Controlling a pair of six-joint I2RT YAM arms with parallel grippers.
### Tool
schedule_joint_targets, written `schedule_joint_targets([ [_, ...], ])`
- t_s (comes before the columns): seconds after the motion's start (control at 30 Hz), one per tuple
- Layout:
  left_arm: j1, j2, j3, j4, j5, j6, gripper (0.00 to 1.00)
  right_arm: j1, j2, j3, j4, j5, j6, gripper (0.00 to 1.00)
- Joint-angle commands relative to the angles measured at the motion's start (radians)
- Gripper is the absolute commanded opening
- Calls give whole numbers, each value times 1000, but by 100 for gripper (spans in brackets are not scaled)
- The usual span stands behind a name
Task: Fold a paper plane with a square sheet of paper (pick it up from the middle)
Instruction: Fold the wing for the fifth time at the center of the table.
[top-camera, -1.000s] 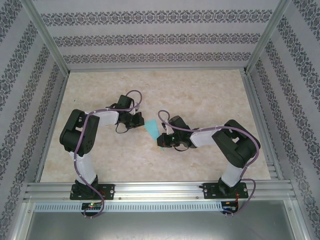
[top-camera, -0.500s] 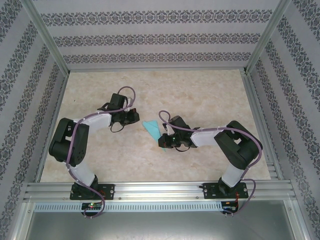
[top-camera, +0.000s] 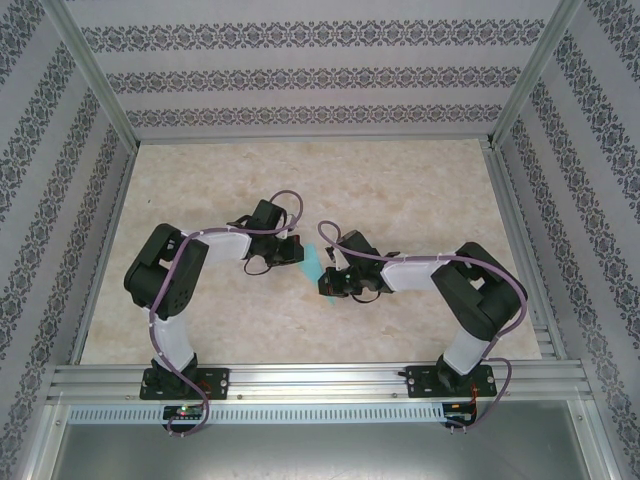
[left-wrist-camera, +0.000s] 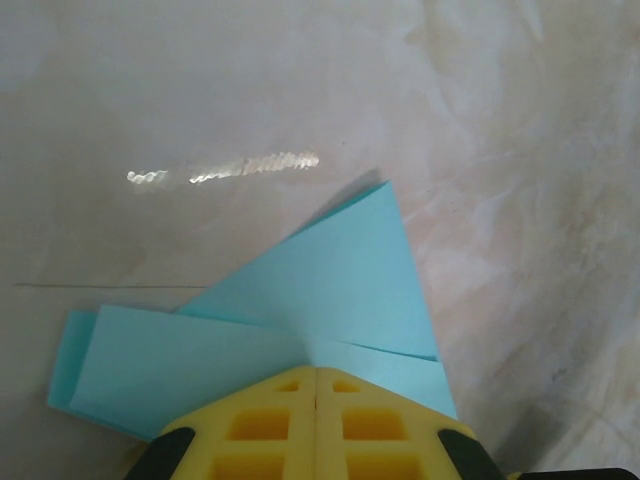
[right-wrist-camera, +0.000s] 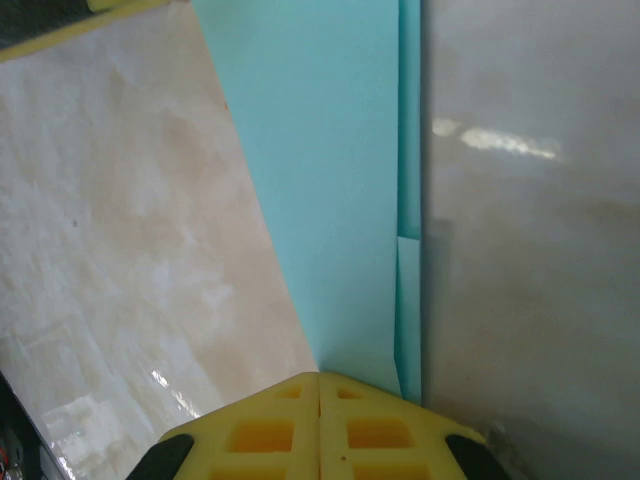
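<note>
The left gripper (left-wrist-camera: 316, 378), fingers together, has returned onto the folded turquoise paper (left-wrist-camera: 330, 275) that the right gripper (right-wrist-camera: 319, 382), also closed, pins down, so pressing the crease probably comes next.

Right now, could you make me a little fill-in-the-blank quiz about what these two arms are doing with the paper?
1. The paper is held by ____ arms at once.
2. The left jaws and the right jaws are both ____ on it.
3. The fingers pinching it are ____ in colour.
Missing words: two; shut; yellow.
</note>
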Motion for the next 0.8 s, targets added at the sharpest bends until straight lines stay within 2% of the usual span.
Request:
schedule_joint_targets([
  [0.0, -10, 21, 22, -48, -52, 6, 0, 15, -25, 23, -180, 54, -19, 7],
  [0.1, -9, 34, 19, -62, -70, 26, 0, 12, -26, 88, -196, 52, -39, 7],
  [0.43, -10, 74, 17, -55, -70, 31, 0, -20, 132, 218, -161, 21, -66, 6],
  [0.57, -9, 73, 19, -65, -83, 29, 0, -23, 131, 185, -157, 10, -72, 6],
  [0.77, -9, 75, 20, -95, -134, 26, 0, -22, 50, 46, -160, -3, -83, 6],
])
